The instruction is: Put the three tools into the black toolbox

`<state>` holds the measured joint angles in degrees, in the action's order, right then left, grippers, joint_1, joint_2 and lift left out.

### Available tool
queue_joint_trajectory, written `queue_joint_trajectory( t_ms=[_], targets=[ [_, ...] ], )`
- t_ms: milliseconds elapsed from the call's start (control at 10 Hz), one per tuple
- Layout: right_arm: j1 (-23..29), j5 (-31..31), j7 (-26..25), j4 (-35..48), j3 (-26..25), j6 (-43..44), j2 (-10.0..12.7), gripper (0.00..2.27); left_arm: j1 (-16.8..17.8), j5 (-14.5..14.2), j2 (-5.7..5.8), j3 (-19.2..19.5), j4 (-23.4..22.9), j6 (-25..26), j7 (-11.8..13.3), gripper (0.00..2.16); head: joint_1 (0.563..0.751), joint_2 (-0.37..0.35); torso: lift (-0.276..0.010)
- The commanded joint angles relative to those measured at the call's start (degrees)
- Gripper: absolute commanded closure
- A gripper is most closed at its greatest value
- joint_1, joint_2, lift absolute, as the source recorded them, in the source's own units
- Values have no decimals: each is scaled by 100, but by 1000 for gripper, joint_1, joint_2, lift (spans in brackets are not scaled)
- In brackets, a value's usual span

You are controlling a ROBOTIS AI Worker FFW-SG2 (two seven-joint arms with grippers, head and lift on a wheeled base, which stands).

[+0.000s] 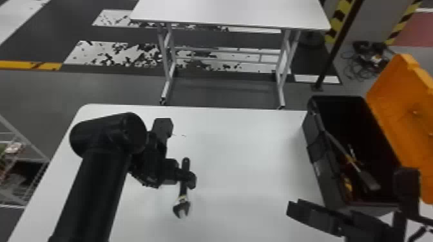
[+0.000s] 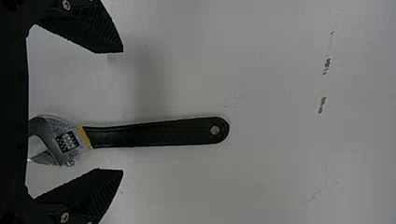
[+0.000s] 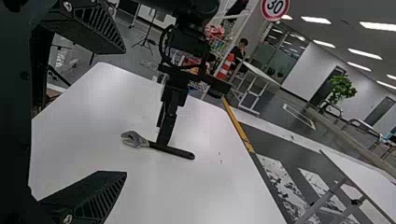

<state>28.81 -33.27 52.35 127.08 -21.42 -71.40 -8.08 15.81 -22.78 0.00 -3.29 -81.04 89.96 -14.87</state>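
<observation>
My left gripper [image 1: 185, 179] is over the handle of the adjustable wrench [image 1: 182, 206] on the white table. In the left wrist view the left gripper [image 2: 122, 111] is open, its fingers wide apart on either side of the black-handled wrench [image 2: 156, 133], touching neither side. My right gripper [image 1: 295, 208] is beside the near left corner of the black toolbox [image 1: 325, 173]; in the right wrist view the right gripper [image 3: 126, 112] is open with nothing held. Inside the toolbox a long tool [image 1: 369, 181] leans, with a yellow-and-black item [image 1: 348, 184] near it.
The toolbox's orange lid [image 1: 402, 109] stands open on its right. A second white table [image 1: 232, 13] is beyond the work table [image 1: 251, 144]. A wire rack [image 1: 19, 173] stands at the left.
</observation>
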Motion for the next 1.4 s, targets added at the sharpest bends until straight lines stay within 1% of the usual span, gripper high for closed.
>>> queue_joint_trajectory(
  t_ms=[0, 100, 200, 300, 500, 700, 800, 1100, 1200, 1300],
  targets=[
    [-7, 40, -14, 1, 59, -10, -1, 76, -17, -33, -15, -23, -8, 7, -69, 87, 695, -7, -51],
    [-7, 75, -23, 10, 121, -10, -1, 76, -17, -59, -15, -111, -43, 7, -174, 87, 695, -6, -51],
    [-16, 102, -67, 10, 191, -10, -1, 76, -8, -68, -15, -313, -96, 7, -403, 87, 695, 0, -51],
    [-24, 119, -85, 10, 226, -10, 8, 76, 10, -33, -15, -453, -114, 7, -499, 87, 695, 8, -51],
    [-42, 146, -111, 36, 314, -10, 8, 76, 62, -16, -15, -585, -105, 7, -543, 87, 695, 13, -51],
    [-42, 181, -137, 63, 376, -28, 8, 76, 106, -16, -15, -612, -26, 7, -543, 87, 695, 15, -51],
    [-51, 181, -164, 63, 393, -10, 8, 76, 115, -7, -15, -638, -8, 7, -596, 87, 695, 19, -51],
    [-77, 181, -199, 72, 525, -10, 17, 76, 115, -42, -15, -699, 9, 7, -622, 87, 695, 30, -51],
    [125, 251, -252, 423, 718, -28, 166, 76, -359, -103, -15, -717, -755, 7, -789, 87, 695, 33, -51],
    [652, 682, -357, 1091, 1131, -46, 395, 76, -1115, 55, -15, -796, -1810, 7, -613, 90, 695, 50, -51]
  ],
)
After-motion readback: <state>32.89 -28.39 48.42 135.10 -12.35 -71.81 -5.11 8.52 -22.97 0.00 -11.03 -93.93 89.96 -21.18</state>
